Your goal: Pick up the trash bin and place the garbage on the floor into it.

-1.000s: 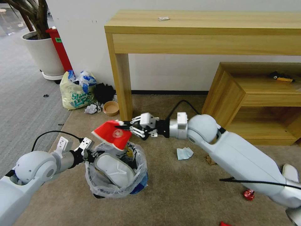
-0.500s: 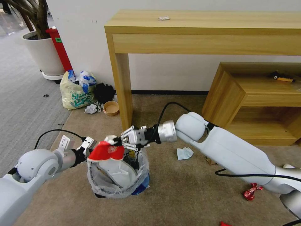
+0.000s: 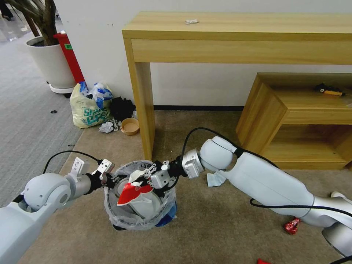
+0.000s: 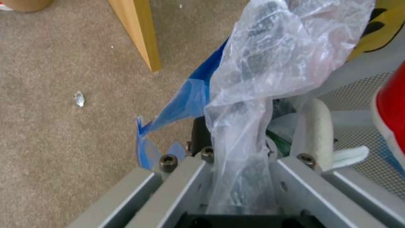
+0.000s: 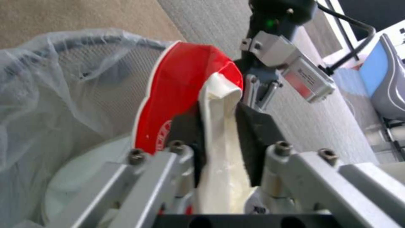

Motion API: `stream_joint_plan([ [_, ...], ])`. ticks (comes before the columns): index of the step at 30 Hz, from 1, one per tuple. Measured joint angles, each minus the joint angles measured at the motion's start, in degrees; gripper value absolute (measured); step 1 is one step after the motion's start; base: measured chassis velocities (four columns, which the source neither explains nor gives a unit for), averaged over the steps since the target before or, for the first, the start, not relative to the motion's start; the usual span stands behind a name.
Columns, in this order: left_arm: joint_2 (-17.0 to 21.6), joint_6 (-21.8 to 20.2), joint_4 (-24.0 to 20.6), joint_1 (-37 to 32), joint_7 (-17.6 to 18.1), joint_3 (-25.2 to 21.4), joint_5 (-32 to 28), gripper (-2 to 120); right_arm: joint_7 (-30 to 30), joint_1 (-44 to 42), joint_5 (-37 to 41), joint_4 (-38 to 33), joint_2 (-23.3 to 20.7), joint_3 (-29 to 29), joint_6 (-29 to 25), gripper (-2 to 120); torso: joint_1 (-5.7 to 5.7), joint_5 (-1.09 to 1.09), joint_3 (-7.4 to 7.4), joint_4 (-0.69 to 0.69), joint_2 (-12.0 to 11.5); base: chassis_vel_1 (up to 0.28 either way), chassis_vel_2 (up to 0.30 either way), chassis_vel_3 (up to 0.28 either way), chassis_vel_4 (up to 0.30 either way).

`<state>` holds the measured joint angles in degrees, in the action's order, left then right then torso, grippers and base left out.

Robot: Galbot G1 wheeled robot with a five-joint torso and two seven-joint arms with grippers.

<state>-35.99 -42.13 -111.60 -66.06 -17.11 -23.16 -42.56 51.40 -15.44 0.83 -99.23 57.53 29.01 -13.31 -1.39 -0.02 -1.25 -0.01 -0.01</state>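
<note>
The trash bin (image 3: pixel 139 216), black and blue with a clear crinkly liner, hangs just above the beige floor (image 3: pixel 220 227). My left gripper (image 3: pixel 110 178) is shut on its far-left rim; the left wrist view shows the liner (image 4: pixel 253 95) bunched between the fingers. My right gripper (image 3: pixel 143 179) reaches into the bin's mouth, opening around a flattened red-and-white wrapper (image 3: pixel 132 192). In the right wrist view its black pads (image 5: pixel 253 133) stand either side of the wrapper (image 5: pixel 185 82). A white slipper (image 3: pixel 148 205) lies inside the bin. Other garbage lies on the floor: a crumpled blue-white tissue (image 3: pixel 215 179) and a red wrapper (image 3: pixel 291 225).
A wooden table leg (image 3: pixel 146 110) stands just behind the bin, and a low wooden shelf (image 3: pixel 300 121) is at the right. By the wall sit a yellowish bag (image 3: pixel 90 106), a brown bowl (image 3: pixel 129 126) and a potted plant (image 3: pixel 51 62). Grey ribbed carpet (image 3: pixel 29 117) lies left.
My right gripper has carried the red-and-white wrapper left and down, from above the bin's far rim into its mouth. The left gripper and bin have barely shifted.
</note>
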Motion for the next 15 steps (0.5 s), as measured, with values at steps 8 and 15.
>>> stream_joint_plan([
  [8,-0.5,0.0,-0.2,-0.8,0.8,-0.5,0.4,0,-2.4,-0.7,0.8,0.0,-0.6,-1.8,0.4,55,0.0,0.0,0.0,0.0,0.0,0.0,0.0,0.0,0.0],
  [15,-0.6,0.0,-0.5,-1.3,0.6,-0.9,0.4,0,-4.1,-1.6,1.8,0.2,-0.8,-1.7,1.4,80,0.0,0.0,0.0,0.0,0.0,0.0,0.0,0.0,0.0],
])
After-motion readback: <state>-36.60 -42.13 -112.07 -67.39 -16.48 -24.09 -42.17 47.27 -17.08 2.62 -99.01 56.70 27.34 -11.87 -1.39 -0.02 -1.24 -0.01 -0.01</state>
